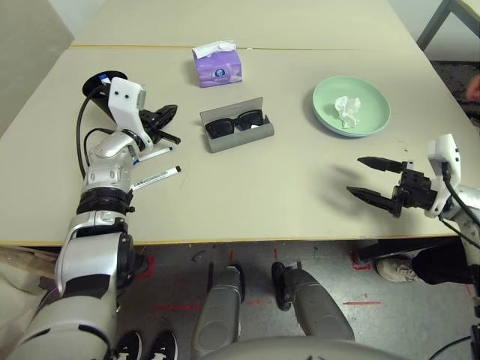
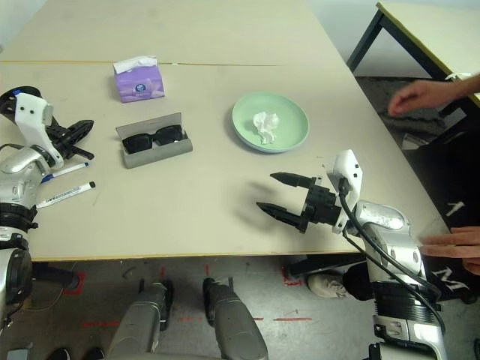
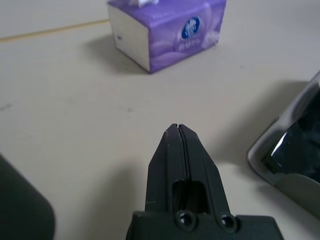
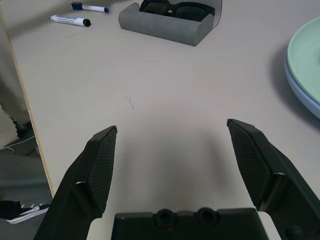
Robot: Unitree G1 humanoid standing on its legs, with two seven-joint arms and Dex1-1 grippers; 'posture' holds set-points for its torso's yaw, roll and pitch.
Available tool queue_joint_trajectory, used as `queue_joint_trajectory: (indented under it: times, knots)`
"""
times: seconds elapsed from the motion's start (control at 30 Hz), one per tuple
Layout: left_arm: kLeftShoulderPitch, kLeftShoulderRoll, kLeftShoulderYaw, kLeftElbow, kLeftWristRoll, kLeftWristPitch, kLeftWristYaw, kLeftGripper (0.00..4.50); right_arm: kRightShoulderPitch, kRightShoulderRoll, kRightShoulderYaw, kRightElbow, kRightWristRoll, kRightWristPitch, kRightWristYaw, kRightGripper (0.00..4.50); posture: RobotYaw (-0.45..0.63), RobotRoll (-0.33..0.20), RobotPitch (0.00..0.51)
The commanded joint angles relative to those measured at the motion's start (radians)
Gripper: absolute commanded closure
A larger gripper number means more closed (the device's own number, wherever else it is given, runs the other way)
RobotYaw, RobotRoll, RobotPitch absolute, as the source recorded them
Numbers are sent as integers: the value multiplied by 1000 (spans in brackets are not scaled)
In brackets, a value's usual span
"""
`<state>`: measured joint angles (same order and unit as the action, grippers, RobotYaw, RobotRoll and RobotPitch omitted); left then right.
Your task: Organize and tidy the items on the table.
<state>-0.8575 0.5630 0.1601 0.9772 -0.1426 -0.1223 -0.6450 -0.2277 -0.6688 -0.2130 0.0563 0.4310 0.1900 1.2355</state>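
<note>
- My left gripper [image 3: 178, 131] has its two black fingers pressed tip to tip with nothing between them; it hangs level over the pale beige matte table [image 1: 247, 202], just left of the grey oblong glasses case [image 1: 236, 132].
- My right gripper [image 2: 289, 196] stands spread wide and empty, above bare tabletop near the front edge, on the right.
- The case lies open with the black sunglasses [image 1: 234, 122] inside; judging by that, closing its lid looks like the step in hand. I would push the raised far flap [image 1: 232, 109] towards me with the closed tips, slowly, so the case does not slide.
- The two slim white marker pens, blue-capped [image 4: 90, 7] and black-capped [image 1: 156, 178], lie beside my left forearm; I should not sweep them away.
- The crumpled white tissue [image 1: 346, 109] sits in the light-green round plate [image 1: 375, 120], which is stacked on a light-blue plate [image 4: 300, 90], far right.
- The purple tissue box [image 1: 217, 66] stands beyond the case.
</note>
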Motion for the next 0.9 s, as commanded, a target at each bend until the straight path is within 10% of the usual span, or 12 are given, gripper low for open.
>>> queue_joint_trajectory:
  times: [0.03, 0.9]
  knots:
    - [-31, -15, -14, 66, 27, -38, 5, 4479, 26, -22, 11, -21, 7, 7, -4, 0, -129, 0, 233]
    - [-102, -77, -61, 227, 94, -145, -107, 4479, 80, -56, -3, -99, 43, 50, -62, 0, -167, 0, 227]
